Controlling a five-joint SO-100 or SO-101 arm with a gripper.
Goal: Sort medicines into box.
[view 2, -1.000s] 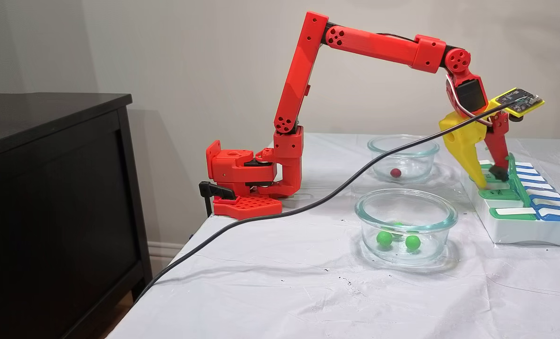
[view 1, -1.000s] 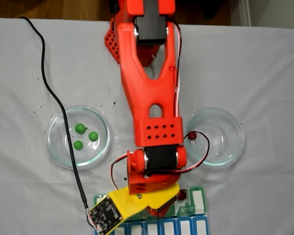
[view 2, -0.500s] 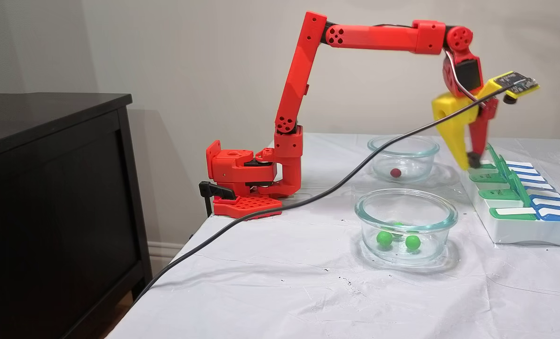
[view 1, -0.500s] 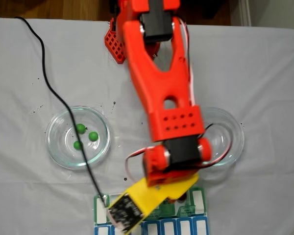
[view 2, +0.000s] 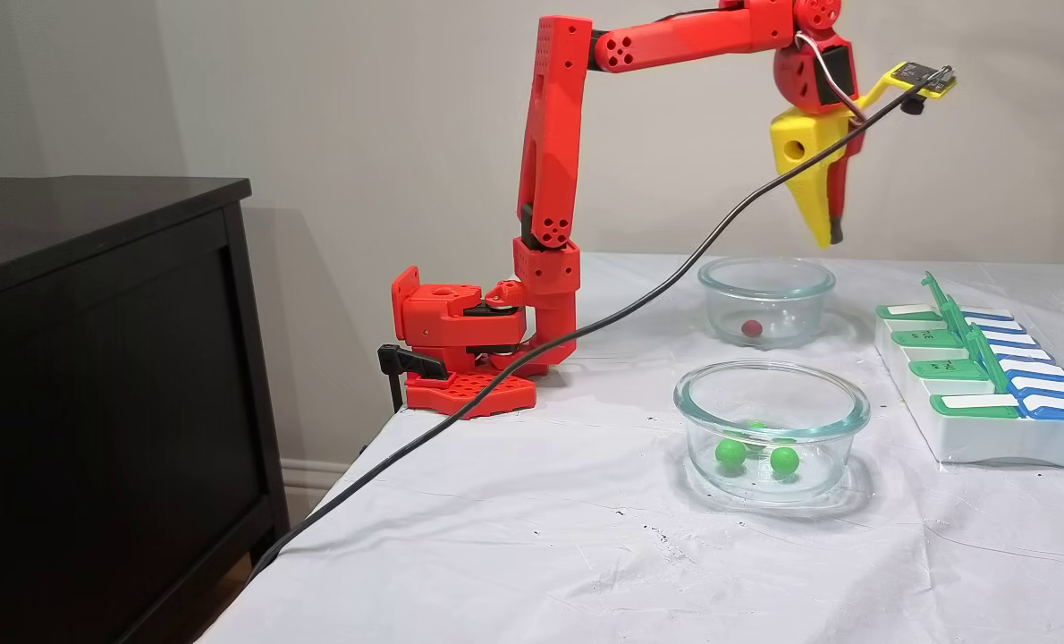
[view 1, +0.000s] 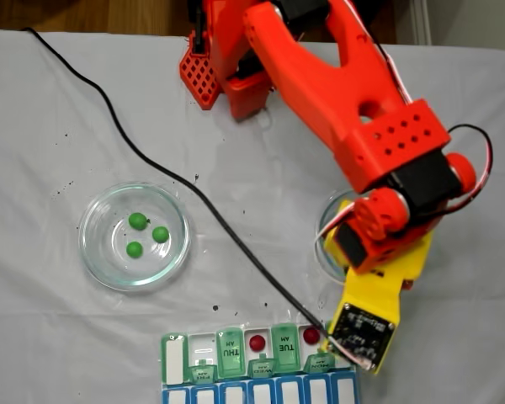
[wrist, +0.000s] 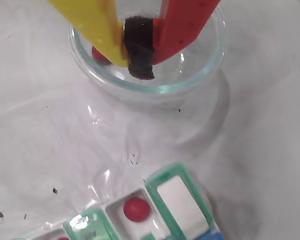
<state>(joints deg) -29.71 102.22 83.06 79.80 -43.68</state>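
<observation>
Three green medicines [view 1: 137, 220] lie in the left glass dish [view 1: 93, 220]. Two red medicines [view 1: 257, 342] rest in open compartments of the box [view 1: 175, 358], a white pill organizer with green lids at the table's near edge. Another red one [view 2: 750, 328] sits in the far dish [view 2: 766, 277]. My gripper [view 2: 829, 240] hangs high above that dish, shut and holding nothing. In the wrist view the gripper [wrist: 139, 70] has its yellow and red fingers pressed on a black pad, over the dish rim [wrist: 165, 89] and the red ball [wrist: 97, 54].
A black cable [view 1: 194, 189] trails from the wrist camera across the cloth between the two dishes. The arm's red base [view 2: 460, 340] is clamped at the table's far-left edge. A dark cabinet [view 2: 94, 358] stands beside the table. The near dish [view 2: 772, 420] holds the green balls.
The arm lifted off the box and swung up and over to the dish with the red ball. The fingers, slightly apart over the box, came together. The box compartments are now uncovered.
</observation>
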